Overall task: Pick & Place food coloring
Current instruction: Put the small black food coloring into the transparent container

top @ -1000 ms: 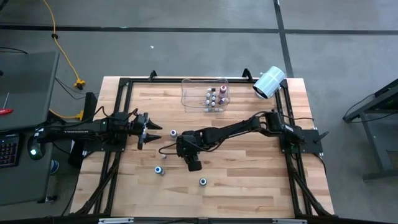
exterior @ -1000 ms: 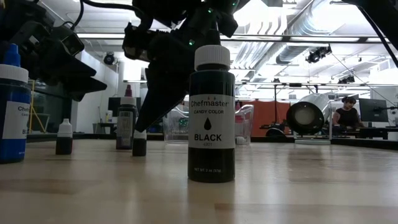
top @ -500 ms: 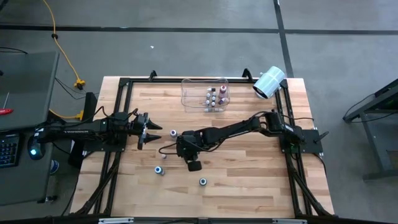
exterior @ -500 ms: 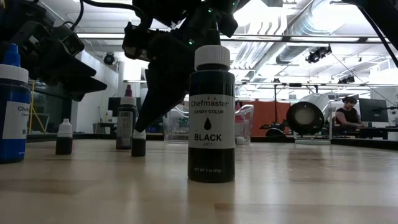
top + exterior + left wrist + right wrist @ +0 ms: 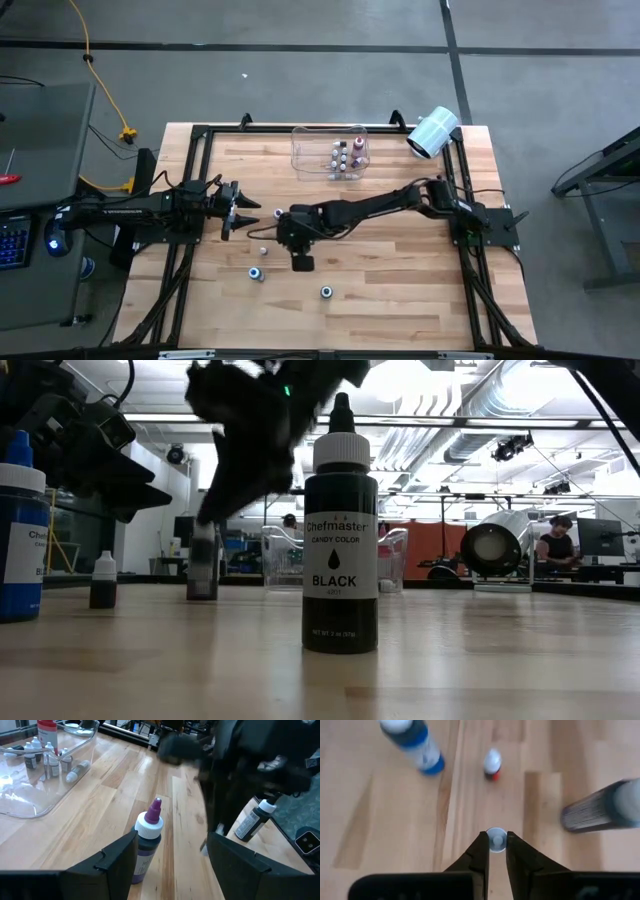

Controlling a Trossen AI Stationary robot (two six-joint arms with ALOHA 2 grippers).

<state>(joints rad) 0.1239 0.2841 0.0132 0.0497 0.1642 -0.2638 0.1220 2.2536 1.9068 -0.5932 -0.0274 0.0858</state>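
Note:
My right gripper point(image 5: 287, 235) reaches over the table's middle, pointing down, and is shut on a tiny dropper bottle whose white cap point(image 5: 496, 841) shows between its fingers. The bottle's body is hidden under the cap. My left gripper point(image 5: 248, 210) waits open at the left. A purple-tipped bottle point(image 5: 147, 845) stands on its base just beyond its fingers point(image 5: 117, 865). Other food coloring bottles stand on the table: a black one point(image 5: 340, 550), a blue one point(image 5: 20, 540) and a small one point(image 5: 103, 580). Several more are in the clear bin point(image 5: 330, 150). My right gripper pinches the tiny bottle's white cap point(image 5: 496, 841) between its two fingertips point(image 5: 480, 851), coming from above and pointing down. The bottle stays upright under the fingers. Whether its base is clear of the table I cannot tell.
A light blue round container lies at the far right corner. Loose bottles stand near the front at the left point(image 5: 256, 272) and in the middle point(image 5: 326, 292), and one point(image 5: 278, 213) stands between the two grippers. A black frame point(image 5: 200, 135) rims the table.
My right gripper has gone toward the table's left edge, slightly in the last half second. The tiny white-capped bottle has left the spot where it stood and gone with it. My left arm has kept still.

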